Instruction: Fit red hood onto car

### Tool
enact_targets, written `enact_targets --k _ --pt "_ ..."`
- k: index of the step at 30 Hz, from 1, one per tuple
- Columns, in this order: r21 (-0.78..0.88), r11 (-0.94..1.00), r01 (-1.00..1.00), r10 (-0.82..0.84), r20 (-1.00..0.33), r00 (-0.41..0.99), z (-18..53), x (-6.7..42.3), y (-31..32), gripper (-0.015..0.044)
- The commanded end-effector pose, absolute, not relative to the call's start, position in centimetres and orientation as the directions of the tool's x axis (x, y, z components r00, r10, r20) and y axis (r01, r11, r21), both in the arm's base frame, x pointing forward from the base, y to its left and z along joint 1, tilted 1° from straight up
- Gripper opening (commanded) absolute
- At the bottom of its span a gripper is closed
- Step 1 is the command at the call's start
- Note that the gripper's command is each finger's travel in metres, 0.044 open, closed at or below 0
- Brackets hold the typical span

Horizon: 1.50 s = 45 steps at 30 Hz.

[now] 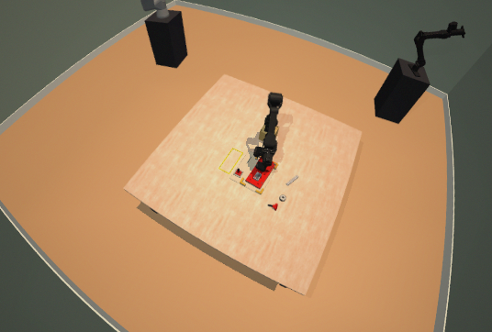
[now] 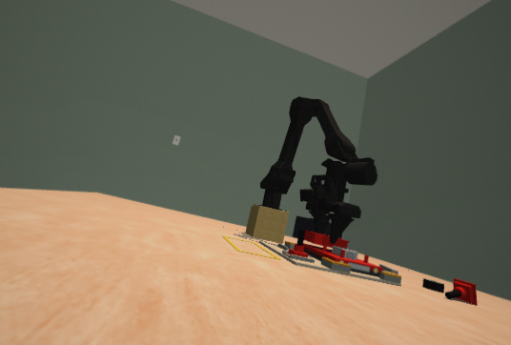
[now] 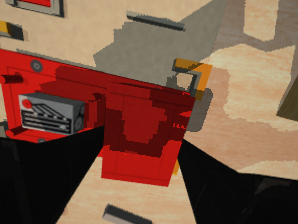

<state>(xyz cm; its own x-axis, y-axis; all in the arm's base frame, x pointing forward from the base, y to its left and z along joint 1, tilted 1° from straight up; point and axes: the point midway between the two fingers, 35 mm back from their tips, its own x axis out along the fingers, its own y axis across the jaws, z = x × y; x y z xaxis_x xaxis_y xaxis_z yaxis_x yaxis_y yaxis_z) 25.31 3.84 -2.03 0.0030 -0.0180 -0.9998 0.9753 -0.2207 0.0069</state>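
Pale wood-grain tabletop point(image 1: 193, 128), tan block point(image 2: 267, 223) under the arm's base, yellow outlined rectangle point(image 1: 230, 160) beside a jig point(image 1: 262, 190) with orange corner brackets, small grey bar point(image 1: 292, 180), grey ring point(image 1: 284, 198), small red part point(image 1: 273, 206) near it

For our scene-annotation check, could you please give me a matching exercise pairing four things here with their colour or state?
Things:
1. hood
2. engine block
3. gripper
4. outline on the table

Descriptions:
A. grey, sitting on the red chassis deck
B. yellow, an open rectangle with nothing inside it
C. black, fingers closed on a red part
D. red, held between two black fingers

Pairs: 1-D, 2-A, 3-C, 4-B
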Motion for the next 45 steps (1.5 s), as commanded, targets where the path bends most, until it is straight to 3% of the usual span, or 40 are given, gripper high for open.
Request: enact_targets --k 1,27,45 --pt "0.018 -0.221 0.975 -0.016 -1.0 0.015 -0.9 25.7 3.9 0.0" --pt "0.012 -0.214 0.977 -0.017 -1.0 0.008 3.8 25.5 4.0 0.0" --pt "0.008 0.21 0.978 -0.015 -1.0 0.012 4.3 28.1 3.6 0.0"
